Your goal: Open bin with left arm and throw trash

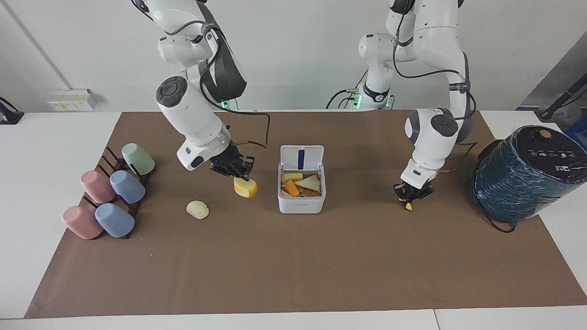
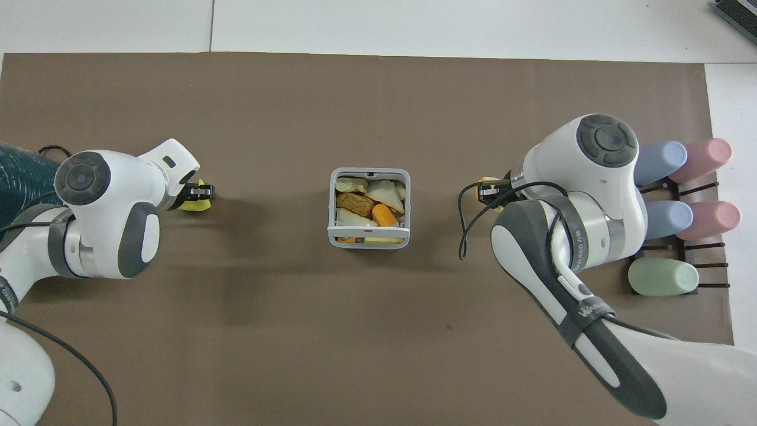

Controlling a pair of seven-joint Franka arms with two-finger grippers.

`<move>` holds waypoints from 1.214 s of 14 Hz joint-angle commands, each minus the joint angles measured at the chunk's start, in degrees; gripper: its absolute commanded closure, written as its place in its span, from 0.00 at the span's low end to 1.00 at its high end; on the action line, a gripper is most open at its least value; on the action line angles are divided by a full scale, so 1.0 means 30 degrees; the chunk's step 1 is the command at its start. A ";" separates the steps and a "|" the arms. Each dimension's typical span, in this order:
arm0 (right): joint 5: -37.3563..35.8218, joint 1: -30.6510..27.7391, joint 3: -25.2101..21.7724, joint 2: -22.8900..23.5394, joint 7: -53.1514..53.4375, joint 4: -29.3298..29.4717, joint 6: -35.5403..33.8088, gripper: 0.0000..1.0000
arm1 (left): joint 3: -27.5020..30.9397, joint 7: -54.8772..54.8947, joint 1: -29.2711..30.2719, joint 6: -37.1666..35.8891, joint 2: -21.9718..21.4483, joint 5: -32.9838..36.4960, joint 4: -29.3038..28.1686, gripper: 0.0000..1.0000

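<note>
The white bin (image 1: pixel 301 205) stands mid-table with its lid (image 1: pixel 301 157) up and several food pieces inside; it also shows in the overhead view (image 2: pixel 332 208). My right gripper (image 1: pixel 235 169) is shut on the yellow-orange wedge (image 1: pixel 246 187) and holds it above the mat beside the bin, toward the right arm's end. My left gripper (image 1: pixel 409 195) is shut on the bright yellow scrap (image 1: pixel 407 206), low at the mat toward the left arm's end; the scrap also shows in the overhead view (image 2: pixel 193 205). The cream lump (image 1: pixel 197 209) lies on the mat.
A rack of pastel cups (image 1: pixel 110 197) lies at the right arm's end of the table. A big teal wrapped cylinder (image 1: pixel 523 174) stands at the left arm's end, with a black cable around its base.
</note>
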 commanded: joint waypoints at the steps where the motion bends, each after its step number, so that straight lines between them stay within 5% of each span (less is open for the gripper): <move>1: 0.2495 0.1026 0.0039 0.0513 0.1804 0.0172 0.1168 1.00 | -0.0140 -0.0294 -0.0006 -0.0366 -0.0658 0.0249 0.0495 1.00; 3: 0.4378 0.1524 0.0039 0.1010 0.1957 -0.0003 0.1726 1.00 | -0.0228 -0.0439 -0.0182 -0.2293 -0.0718 0.0190 0.2189 1.00; 8: 0.4794 0.2229 0.0039 0.1540 0.1957 -0.0559 0.1845 1.00 | -0.0872 -0.2194 -0.1322 -0.6080 -0.0718 -0.0683 0.5534 1.00; 9: 0.4794 0.2374 0.0039 0.1482 0.1957 -0.0764 0.1816 0.79 | -0.0873 -0.2401 -0.1616 -0.6199 -0.0718 -0.1617 0.5886 1.00; 11: 0.4765 0.2610 0.0010 0.1452 0.1957 -0.0825 0.1845 0.00 | -0.0873 -0.2636 -0.2552 -0.6375 -0.0602 -0.2794 0.6589 1.00; 15: 0.4415 0.2347 -0.0077 0.1307 0.1781 -0.0415 0.1845 0.00 | -0.0902 -0.3165 -0.4310 -0.5733 -0.0483 -0.3762 0.6710 1.00; 17: 0.2117 0.1794 -0.0515 0.0575 0.1374 -0.0414 0.1844 0.00 | -0.0902 -0.3310 -0.5189 -0.4480 -0.0396 -0.5631 0.6564 1.00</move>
